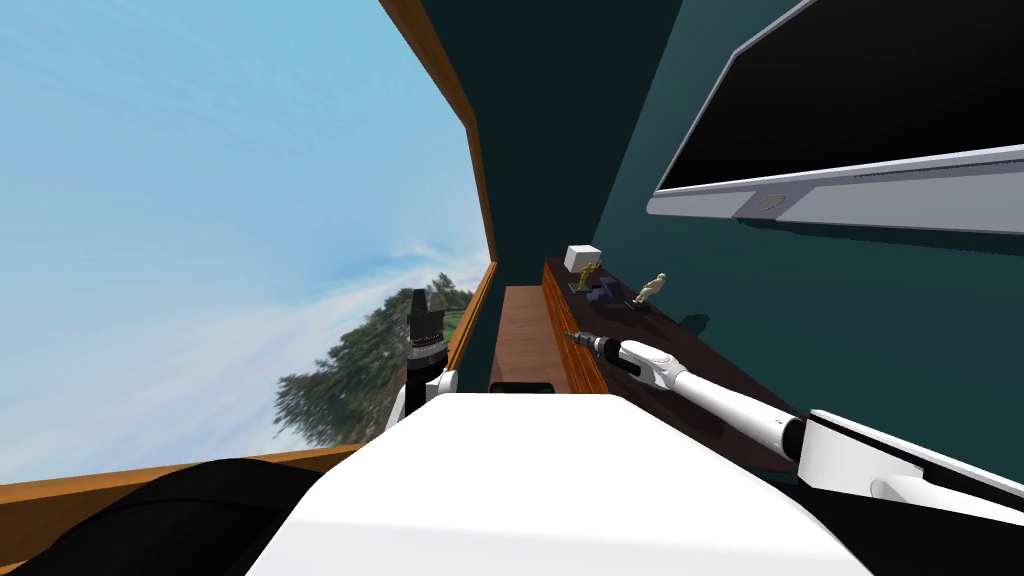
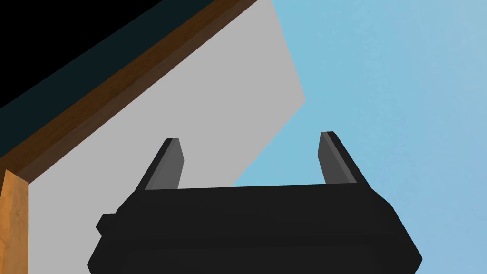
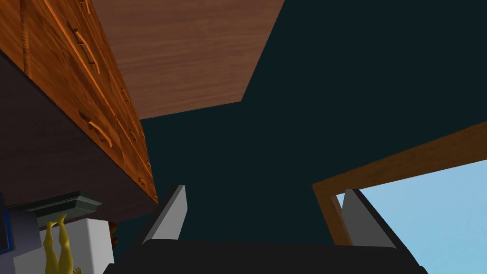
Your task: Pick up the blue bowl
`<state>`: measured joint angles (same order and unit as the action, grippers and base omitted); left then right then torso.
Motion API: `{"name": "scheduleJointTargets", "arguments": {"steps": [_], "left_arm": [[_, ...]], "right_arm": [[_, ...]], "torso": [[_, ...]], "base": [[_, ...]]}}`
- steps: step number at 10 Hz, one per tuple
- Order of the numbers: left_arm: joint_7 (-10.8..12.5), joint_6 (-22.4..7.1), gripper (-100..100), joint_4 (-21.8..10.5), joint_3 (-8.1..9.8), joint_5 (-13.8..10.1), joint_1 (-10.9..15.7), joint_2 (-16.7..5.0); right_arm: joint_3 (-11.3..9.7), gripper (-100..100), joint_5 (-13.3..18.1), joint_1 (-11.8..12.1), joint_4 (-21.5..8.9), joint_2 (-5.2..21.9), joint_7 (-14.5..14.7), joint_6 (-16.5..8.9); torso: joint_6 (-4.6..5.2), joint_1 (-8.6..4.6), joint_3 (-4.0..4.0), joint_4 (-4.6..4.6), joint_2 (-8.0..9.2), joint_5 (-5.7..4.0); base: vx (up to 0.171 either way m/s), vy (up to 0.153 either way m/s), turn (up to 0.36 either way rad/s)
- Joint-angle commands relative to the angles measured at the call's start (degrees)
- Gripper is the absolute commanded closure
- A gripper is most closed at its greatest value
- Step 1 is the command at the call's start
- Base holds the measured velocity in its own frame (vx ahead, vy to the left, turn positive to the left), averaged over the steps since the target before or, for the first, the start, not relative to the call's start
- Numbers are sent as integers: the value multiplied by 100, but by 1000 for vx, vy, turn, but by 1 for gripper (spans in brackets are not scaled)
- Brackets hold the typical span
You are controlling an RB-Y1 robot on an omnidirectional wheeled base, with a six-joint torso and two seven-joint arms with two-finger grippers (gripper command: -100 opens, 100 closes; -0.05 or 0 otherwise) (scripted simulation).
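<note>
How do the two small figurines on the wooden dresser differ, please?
The yellow figurine is olive-gold; the cream figurine is pale. The yellow figurine stands right beside the white box; the cream figurine stands apart from it, nearer me. Both are small figures on the dresser top.

Wooden dresser (image 1: 563, 330), white box (image 1: 581, 258), pale figurine (image 1: 652, 288), wall screen (image 1: 870, 100)

A: What sort of place was it?
B: A living room in a home. A wide flat television (image 1: 850, 110) hung on the dark teal wall (image 1: 880, 330) at the upper right.
A: What else showed it?
B: Below it, mid-frame, a long wooden sideboard (image 1: 563, 325) with handled drawers carried small figurines (image 1: 650, 289) and a white box (image 1: 581, 257) — and a big wood-framed window (image 1: 220, 220) took the left, with trees (image 1: 340, 385) outside.
</note>
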<state>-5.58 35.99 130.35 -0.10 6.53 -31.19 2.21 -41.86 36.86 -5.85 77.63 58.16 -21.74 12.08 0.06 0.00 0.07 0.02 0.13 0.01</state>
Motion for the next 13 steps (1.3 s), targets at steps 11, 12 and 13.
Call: {"name": "scheduleJointTargets", "arguments": {"steps": [11, 12, 13], "left_arm": [[1, -1, 0, 0, -4, 1, 2, -1], [1, -1, 0, -1, -6, 2, 3, -1], [2, -1, 0, -1, -7, 2, 4, -1]], "right_arm": [[-1535, -100, 730, -470, -1632, 1277, -169, 4], [-1560, -100, 730, -470, -1632, 1277, -169, 4], [-1724, -100, 789, -489, -1784, 1390, -183, 13]], "torso": [[-4, 5, 5, 2, 7, 1], [-7, 11, 9, 4, 15, 4], [-9, 13, 10, 4, 16, 2]], "base": [[-31, 7, 42], [-34, -6, 30], [-30, -3, 29]]}}
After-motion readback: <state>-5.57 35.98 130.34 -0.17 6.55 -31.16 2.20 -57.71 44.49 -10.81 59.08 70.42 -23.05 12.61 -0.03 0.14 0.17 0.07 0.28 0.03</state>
